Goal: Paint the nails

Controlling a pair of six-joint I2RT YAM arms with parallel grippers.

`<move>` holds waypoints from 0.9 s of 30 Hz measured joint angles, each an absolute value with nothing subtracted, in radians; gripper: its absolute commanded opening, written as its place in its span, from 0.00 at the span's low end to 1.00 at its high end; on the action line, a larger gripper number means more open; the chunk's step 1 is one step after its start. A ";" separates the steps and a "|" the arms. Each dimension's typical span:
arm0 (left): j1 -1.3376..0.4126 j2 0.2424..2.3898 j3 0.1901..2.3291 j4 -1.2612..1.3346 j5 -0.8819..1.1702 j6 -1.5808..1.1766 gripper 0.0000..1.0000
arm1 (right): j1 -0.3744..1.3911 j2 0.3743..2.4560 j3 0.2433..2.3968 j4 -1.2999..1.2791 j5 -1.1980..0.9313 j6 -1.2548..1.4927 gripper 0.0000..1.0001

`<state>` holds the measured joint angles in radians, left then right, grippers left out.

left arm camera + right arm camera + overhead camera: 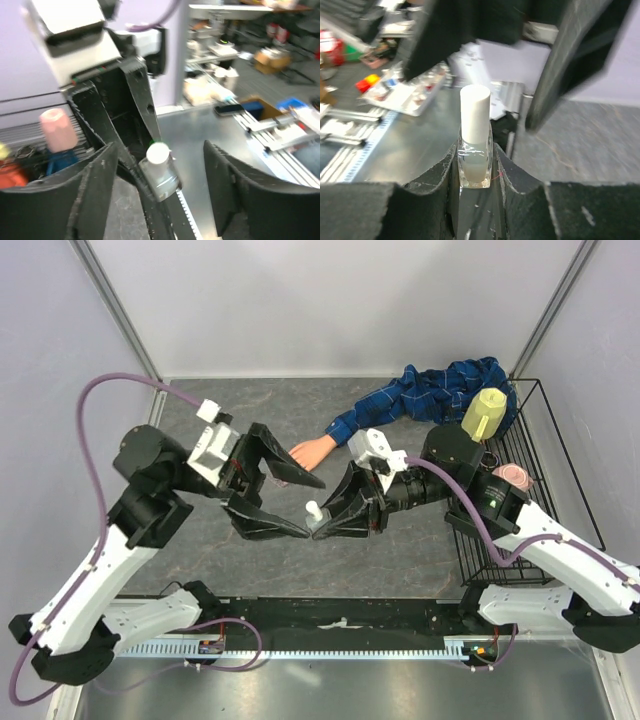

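Peach-toned nails (pixel 294 451) point to 9 o'clock on grey counter (pixel 400 570)—my right hand (pixel 322 528) clamps the bottle (pixel 475 140), left hand (pixel 312 506) apart.

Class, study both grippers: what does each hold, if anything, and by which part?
The right gripper grips the small clear bottle by its glass body, the white cap standing free above. The left gripper is open and holds nothing.

Wide gap between left fingers (pixel 95 200); bottle (pixel 475 145) fills right fingers (pixel 437 175).
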<state>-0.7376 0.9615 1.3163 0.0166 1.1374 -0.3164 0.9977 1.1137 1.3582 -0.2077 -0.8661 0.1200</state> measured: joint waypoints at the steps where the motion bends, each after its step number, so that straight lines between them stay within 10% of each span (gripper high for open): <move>1: -0.738 0.947 1.328 -0.027 1.090 -0.296 0.89 | 0.998 1.114 1.365 -0.238 -0.821 0.099 0.00; 14: -0.740 0.904 1.439 -0.348 0.306 -0.218 0.85 | 0.995 1.213 1.499 -0.452 -0.131 -0.099 0.00; 27: -0.741 1.044 1.441 -0.419 0.278 -0.239 0.69 | 0.995 1.256 1.508 -0.472 0.036 -0.130 0.00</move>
